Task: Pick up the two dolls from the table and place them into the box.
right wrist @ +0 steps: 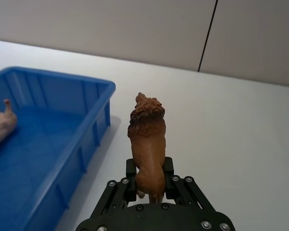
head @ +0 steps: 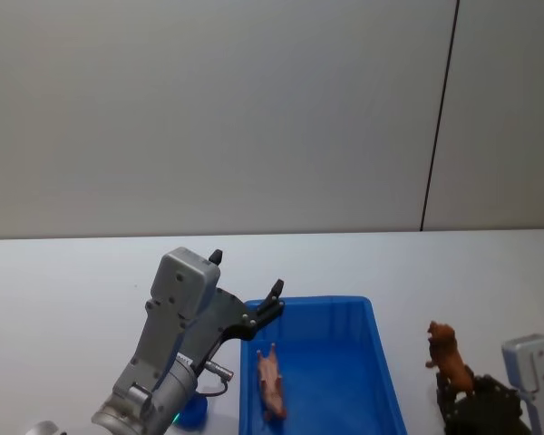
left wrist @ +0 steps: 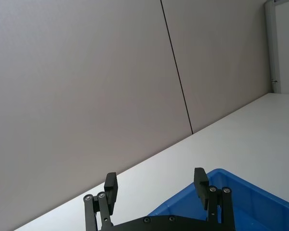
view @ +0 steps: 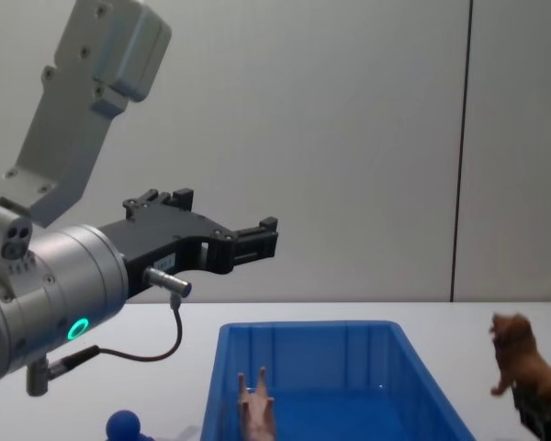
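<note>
Brown doll [right wrist: 147, 139] stands upright in the right gripper [right wrist: 149, 177], its hindquarters pinched between the two closed fingers and its maned head pointing away from the wrist. The box [right wrist: 98, 87] sits on the table [head: 72, 272] just beside this gripper, on its left. The left gripper [head: 247, 272] hangs empty with its fingers spread wide above the box's far left corner, the pink doll [head: 272, 385] lies on the box floor below it and closer to the robot than its fingertips, and a small blue round-topped object [view: 124, 424] sits on the table under that arm, outside the box.
</note>
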Action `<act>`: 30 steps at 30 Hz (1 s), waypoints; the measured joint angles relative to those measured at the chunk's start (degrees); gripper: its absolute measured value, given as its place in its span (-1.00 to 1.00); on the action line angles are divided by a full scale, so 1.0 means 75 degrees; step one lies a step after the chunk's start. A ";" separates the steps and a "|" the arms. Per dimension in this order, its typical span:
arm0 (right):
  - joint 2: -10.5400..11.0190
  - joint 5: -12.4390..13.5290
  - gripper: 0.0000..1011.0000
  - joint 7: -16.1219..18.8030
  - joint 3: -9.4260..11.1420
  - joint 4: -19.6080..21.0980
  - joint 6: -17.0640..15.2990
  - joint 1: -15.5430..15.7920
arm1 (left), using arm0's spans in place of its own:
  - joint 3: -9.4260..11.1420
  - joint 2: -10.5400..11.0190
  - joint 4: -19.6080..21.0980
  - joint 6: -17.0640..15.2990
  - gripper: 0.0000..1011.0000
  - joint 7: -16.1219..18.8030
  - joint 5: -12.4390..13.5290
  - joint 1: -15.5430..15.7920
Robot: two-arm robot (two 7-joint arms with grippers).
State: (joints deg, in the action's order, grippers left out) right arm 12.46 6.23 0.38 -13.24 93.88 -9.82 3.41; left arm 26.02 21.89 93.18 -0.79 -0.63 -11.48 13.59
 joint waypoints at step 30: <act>-0.0117 -0.0330 -0.41 0.2099 -0.0092 0.0195 0.0116 -0.0900 | 0.0000 0.0000 0.0000 0.0000 0.98 0.0000 0.0000 0.0000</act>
State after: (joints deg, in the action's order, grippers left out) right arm 11.59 3.76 16.12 -13.93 95.35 -8.95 -3.34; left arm 26.02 21.89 93.18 -0.79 -0.63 -11.48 13.59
